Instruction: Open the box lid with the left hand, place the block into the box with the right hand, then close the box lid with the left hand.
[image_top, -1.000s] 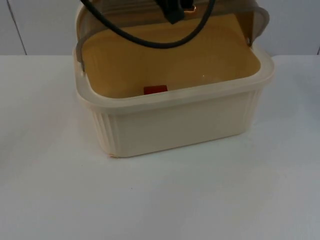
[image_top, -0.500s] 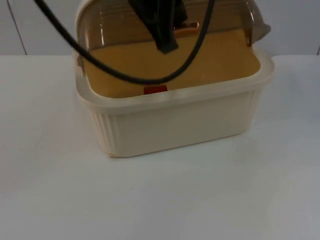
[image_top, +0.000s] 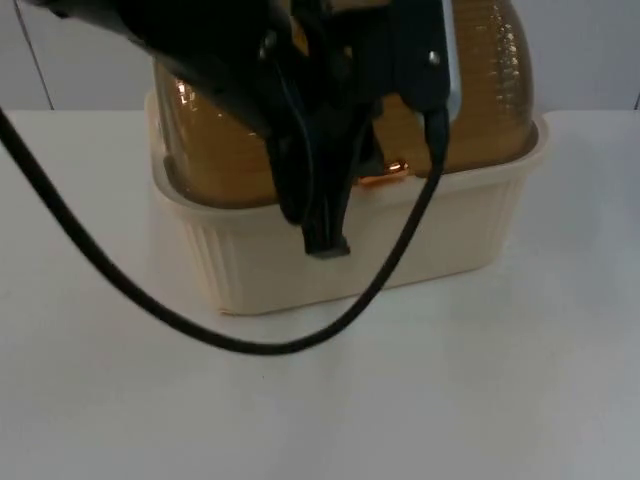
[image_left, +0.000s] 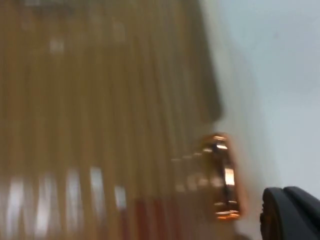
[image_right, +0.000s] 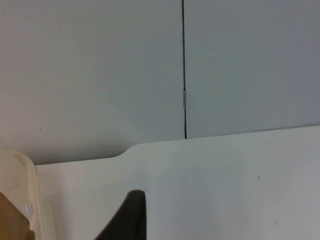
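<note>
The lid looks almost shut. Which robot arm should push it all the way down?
Probably the left. Its hand is right at the lid's copper handle on the amber lid, while the right arm waits beside the box.

Box (image_top: 400, 245): cream, vertical ribbing on front wall. Lid (image_top: 490, 90): translucent amber-brown, fine ribbed lines, bright glints. Lid handle (image_left: 222, 177): shiny copper-orange. Dim red patch behind lid in left wrist view. Left tool (image_top: 325, 225): black. Right tool fingertip (image_right: 127, 217): black. Tabletop (image_top: 450, 380): white. Partition wall (image_right: 100, 65): pale grey, dark vertical seam.
</note>
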